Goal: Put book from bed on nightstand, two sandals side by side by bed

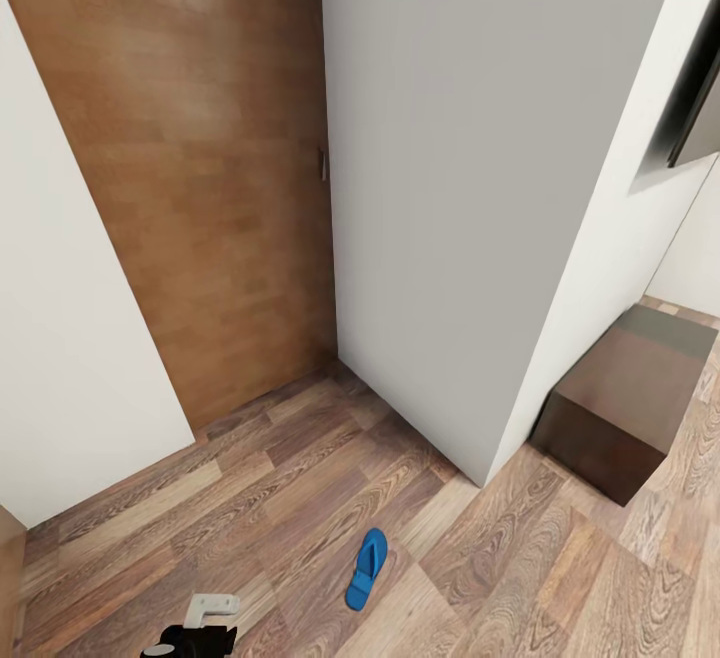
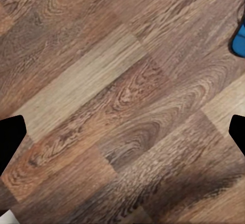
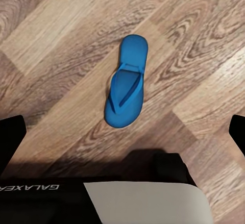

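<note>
Floor (image 1: pixel 300 498): wood plank, strong grain, semi-matt. Door (image 1: pixel 200 158): brown wood, slight sheen. Walls (image 1: pixel 460 188): smooth matt white. Sandal (image 3: pixel 126 82): blue, smooth rubbery/plastic look, matt. Cabinet (image 1: pixel 620 403): dark wood, glossy top.

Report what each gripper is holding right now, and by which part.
Nothing is held. The left gripper is open over bare floor. The right gripper is open above a blue sandal lying flat on the planks, untouched.

Brown door (image 1: pixel 200 158) sits closed between white walls (image 1: pixel 470 188), a dark panel (image 1: pixel 695 108) hangs high on the right wall.
</note>
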### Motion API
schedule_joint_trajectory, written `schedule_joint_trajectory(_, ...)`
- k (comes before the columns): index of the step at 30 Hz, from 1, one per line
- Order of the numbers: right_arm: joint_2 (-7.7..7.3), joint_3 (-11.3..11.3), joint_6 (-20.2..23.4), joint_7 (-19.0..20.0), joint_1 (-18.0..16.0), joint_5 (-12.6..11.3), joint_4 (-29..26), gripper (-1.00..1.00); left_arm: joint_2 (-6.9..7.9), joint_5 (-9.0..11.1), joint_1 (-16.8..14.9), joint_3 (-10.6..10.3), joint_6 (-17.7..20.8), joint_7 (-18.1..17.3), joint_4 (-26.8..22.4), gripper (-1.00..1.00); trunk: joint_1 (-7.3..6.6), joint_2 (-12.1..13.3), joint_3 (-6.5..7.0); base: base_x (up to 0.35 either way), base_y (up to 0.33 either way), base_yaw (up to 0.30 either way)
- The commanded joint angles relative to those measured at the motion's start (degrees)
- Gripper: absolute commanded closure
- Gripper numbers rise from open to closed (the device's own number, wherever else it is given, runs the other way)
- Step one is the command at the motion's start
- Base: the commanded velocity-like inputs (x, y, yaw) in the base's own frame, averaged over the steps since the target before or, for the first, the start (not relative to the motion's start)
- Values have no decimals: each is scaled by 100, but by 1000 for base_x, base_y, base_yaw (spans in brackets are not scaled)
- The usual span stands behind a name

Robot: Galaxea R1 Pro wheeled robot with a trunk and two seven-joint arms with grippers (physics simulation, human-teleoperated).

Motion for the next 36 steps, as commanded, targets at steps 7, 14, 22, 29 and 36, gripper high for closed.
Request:
schedule_joint_trajectory(7, 23, -40, -1, -4, -12, 0, -14, -100, 2, -1, -27, 4, 44, -28, -62, -100, 154, -285, -131, 0, 0, 0)
schedule_joint_trajectory(14, 22, -37, 0, 32, -37, 1, -10, -100, 2, 14, -34, 0, 183, -34, -334, -100, 308, -565, -257, 0, 0, 0)
schedule_joint_trajectory(22, 26, -33, 1, 55, -88, 2, -13, -100, 2, 29, -35, 8, 576, -35, -740, -100, 483, -886, -400, 0, 0, 0)
schedule_joint_trajectory(29, 23, -37, 41, 16, -239, 5, -11, -100, -10, 29, -32, 28, 988, -31, -1103, -100, 637, -1167, -526, 0, 0, 0)
schedule_joint_trajectory(36, 10, -50, 72, -20, -517, 6, -2, -100, -20, 28, -27, 47, 1038, -16, -1176, -100, 791, -1448, -652, 0, 0, 0)
